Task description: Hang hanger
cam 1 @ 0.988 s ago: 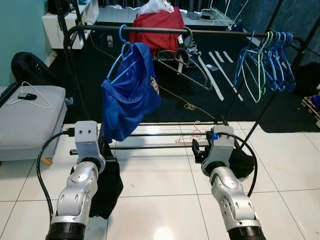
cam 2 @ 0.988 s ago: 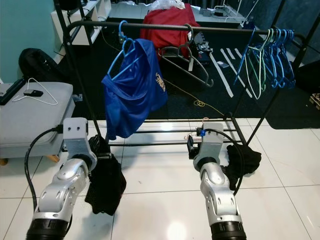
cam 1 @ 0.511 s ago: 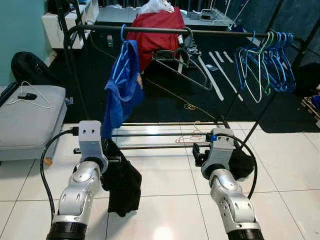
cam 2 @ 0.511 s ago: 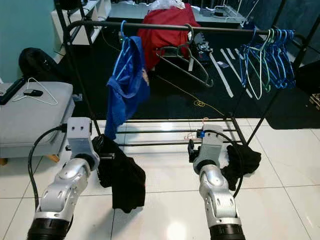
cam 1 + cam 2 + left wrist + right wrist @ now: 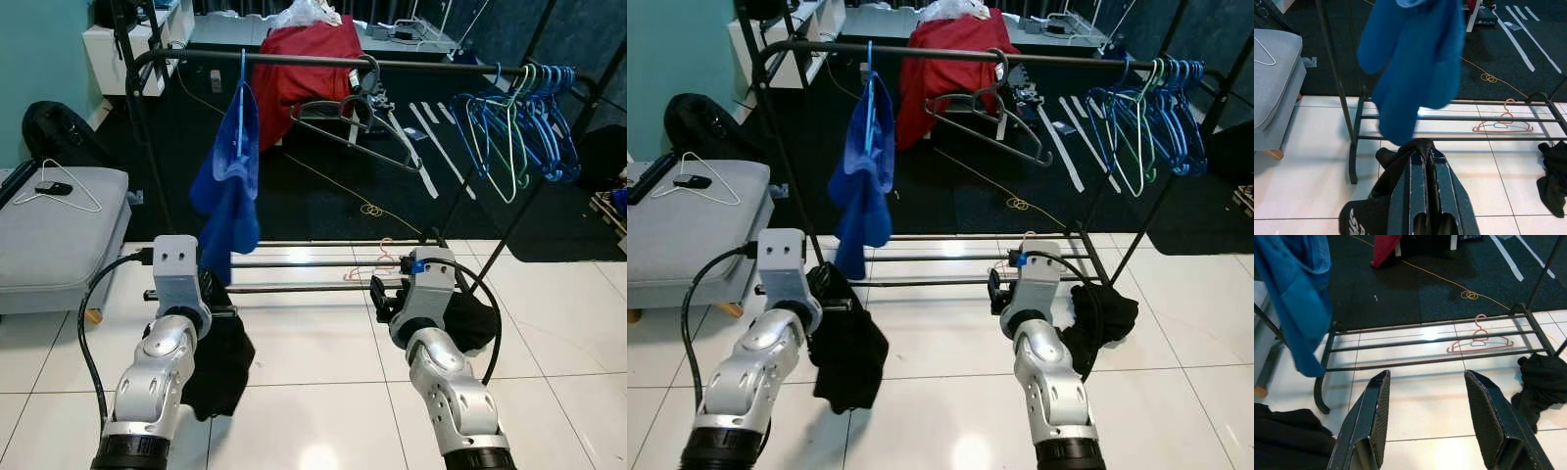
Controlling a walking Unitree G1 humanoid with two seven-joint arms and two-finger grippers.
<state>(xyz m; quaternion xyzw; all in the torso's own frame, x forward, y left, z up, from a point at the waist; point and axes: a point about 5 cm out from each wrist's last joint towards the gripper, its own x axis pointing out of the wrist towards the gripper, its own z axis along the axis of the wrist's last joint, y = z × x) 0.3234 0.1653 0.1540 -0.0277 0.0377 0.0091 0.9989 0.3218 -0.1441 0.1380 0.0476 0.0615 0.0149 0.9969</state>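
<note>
A blue garment (image 5: 227,186) hangs on a blue hanger (image 5: 241,76) near the left end of the black rack rail (image 5: 431,65), turned edge-on to me. My left gripper (image 5: 1423,155) is low in front of the rack, below that garment, shut on a black garment (image 5: 220,362) that dangles toward the floor tiles. My right gripper (image 5: 1427,376) is open and holds nothing, pointing at the rack's lower bars (image 5: 1425,348). A dark grey hanger (image 5: 358,122) hangs tilted at mid-rail.
Several blue and green hangers (image 5: 524,122) crowd the rail's right end. A pink hanger (image 5: 1479,341) lies on the lower bars. A black cloth (image 5: 475,318) lies on the floor by the right arm. A grey bench (image 5: 49,245) with a white hanger (image 5: 59,186) stands left.
The blue garment has swung round on its hanger from broadside to edge-on. The black garment in my left gripper swayed right, then back. Both arms stayed about where they were.
</note>
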